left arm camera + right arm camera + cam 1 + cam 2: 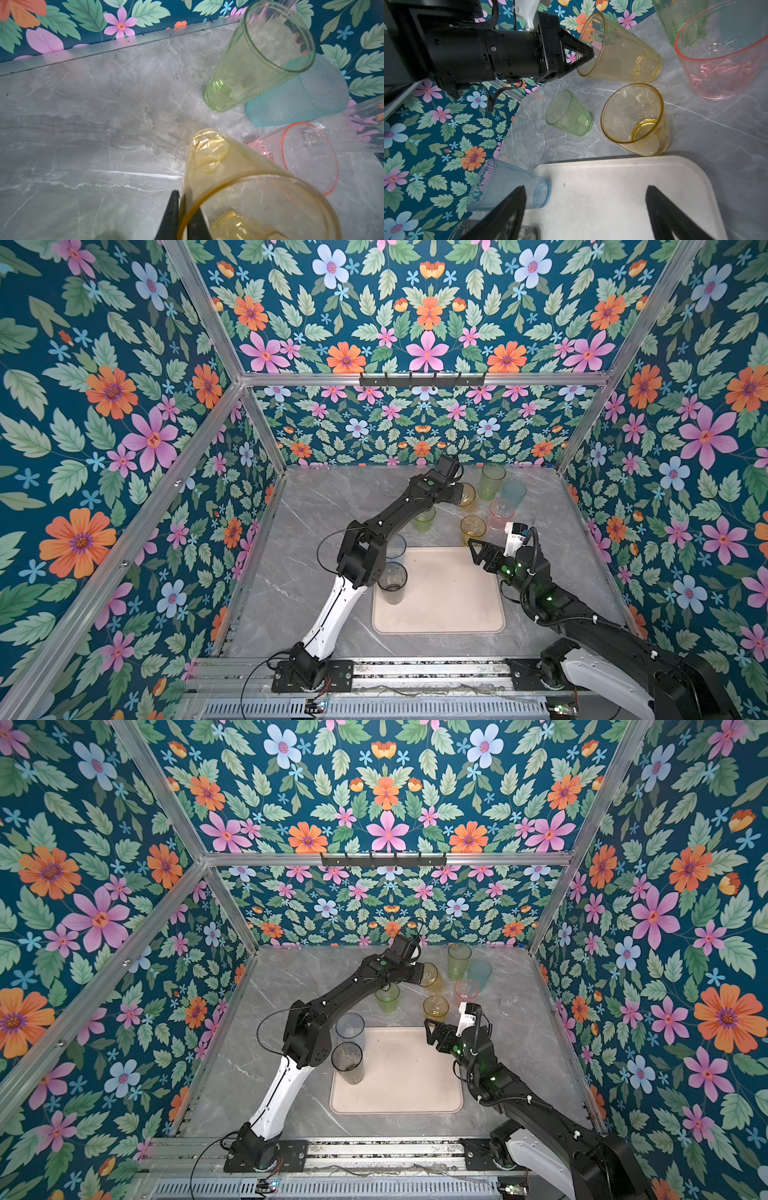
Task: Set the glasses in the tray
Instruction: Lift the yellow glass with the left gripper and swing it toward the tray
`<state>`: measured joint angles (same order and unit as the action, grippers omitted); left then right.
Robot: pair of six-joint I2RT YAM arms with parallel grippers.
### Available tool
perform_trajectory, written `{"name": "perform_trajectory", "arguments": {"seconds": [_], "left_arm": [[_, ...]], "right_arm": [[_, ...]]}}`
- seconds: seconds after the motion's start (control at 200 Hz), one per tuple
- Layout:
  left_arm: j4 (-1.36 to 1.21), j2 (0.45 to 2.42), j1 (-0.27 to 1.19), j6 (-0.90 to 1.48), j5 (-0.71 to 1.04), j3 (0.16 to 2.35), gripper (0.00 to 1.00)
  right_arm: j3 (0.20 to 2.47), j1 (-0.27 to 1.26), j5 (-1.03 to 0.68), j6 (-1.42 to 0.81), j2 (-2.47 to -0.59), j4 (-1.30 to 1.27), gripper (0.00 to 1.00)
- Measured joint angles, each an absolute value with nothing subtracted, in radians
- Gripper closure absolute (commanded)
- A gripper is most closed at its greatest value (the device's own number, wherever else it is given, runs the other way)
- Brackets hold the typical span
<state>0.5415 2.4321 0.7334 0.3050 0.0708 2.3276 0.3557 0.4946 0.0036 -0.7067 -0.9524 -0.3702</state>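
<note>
The tray lies flat on the grey marble table, at lower centre in both top views. It is a beige-pink rectangle with rounded corners and a low rim, most of it bare. Two tall tumblers stand along its left edge: a smoke grey one just inside the rim, and a blue one above it at the upper left corner.

The other glasses crowd the upper right of the table, all upright as far as I can see. There is a tall green tumbler near the back wall, with a frosted teal one just beside it. A short pink one with a bright rim sits below them. A short amber one stands just above the tray's top edge, and a short green one is to its left. At the right edge of the left wrist view there seems to be a clear one.

The left gripper reaches to the back and has a yellow tumbler by the rim. The fingers are pinched tight on the thin wall, one inside and one outside.

The right gripper hangs over the tray's upper right corner. Its fingers are spread wide and hold nothing.
</note>
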Motion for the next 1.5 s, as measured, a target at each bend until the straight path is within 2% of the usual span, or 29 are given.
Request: {"name": "perform_trajectory", "arguments": {"seconds": [0.575, 1.255, 1.5], "left_arm": [[0.677, 2.223, 0.717, 0.302, -0.012, 2.254, 1.00], [1.046, 1.917, 0.720, 0.322, -0.102, 2.246, 1.00], [1.166, 1.803, 0.749, 0.343, -0.098, 2.174, 1.00]], "right_arm": [[0.350, 0.495, 0.004, -0.707, -0.943, -0.372, 0.09], [0.349, 0.495, 0.003, -0.707, -0.961, -0.390, 0.09], [0.349, 0.495, 0.002, -0.707, -0.966, -0.393, 0.09]]}}
